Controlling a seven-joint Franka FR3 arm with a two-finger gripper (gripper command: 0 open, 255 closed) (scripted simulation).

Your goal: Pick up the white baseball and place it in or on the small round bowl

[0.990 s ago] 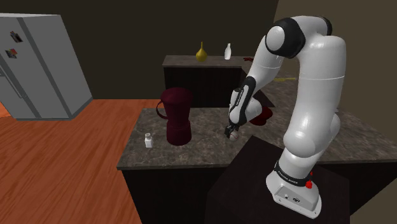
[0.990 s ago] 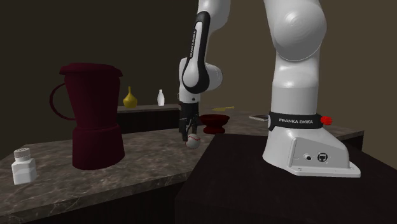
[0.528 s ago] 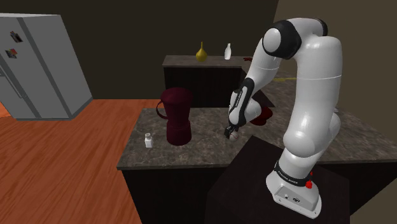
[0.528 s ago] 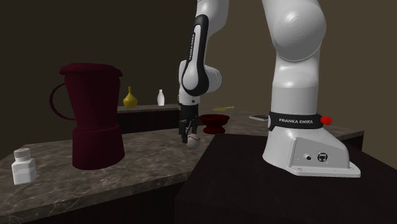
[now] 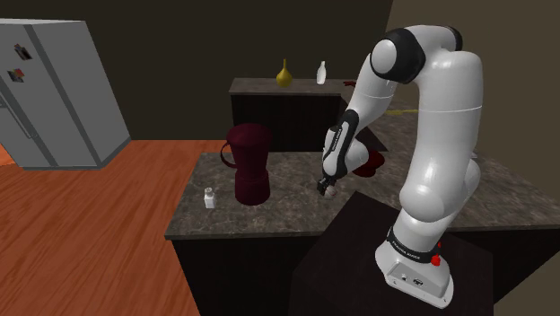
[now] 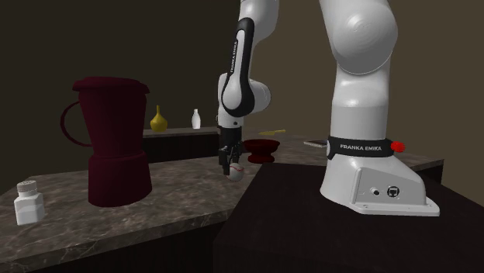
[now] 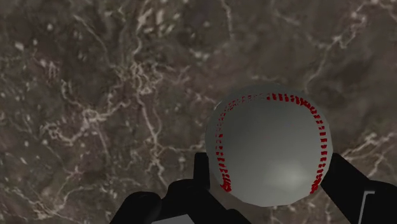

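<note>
Gripper (image 6: 230, 165): closed on the baseball (image 7: 270, 153). The two black fingers (image 7: 200, 175) press against its opposite sides, as the wrist view shows.
Baseball: white-grey with red stitching, held at the fingertips low over the dark veined countertop (image 7: 95, 95). Whether it touches the stone I cannot tell.
Ball's place in the second exterior view: it (image 6: 235, 172) hangs under the hand just beside the black stand's (image 6: 310, 225) edge, with the bowl (image 6: 261, 147) a little behind it.
Bowl: small, round, dark red, on a short foot. It stands on the counter (image 5: 287, 211) near the arm's forearm in the shoulder view (image 5: 370, 165), apart from the ball.
Pitcher (image 5: 249, 163): tall, dark red, with a handle, upright on the same counter toward the shoulder view's left of the gripper (image 5: 328, 188).
Shaker (image 5: 209, 198): small and white, near the counter's front edge beside the pitcher.
Back counter: a yellow vase (image 5: 284, 75) and a white bottle (image 5: 321, 73) stand upright, side by side.
Room: a grey fridge (image 5: 54, 90) stands on a wooden floor (at the shoulder view's far left).
</note>
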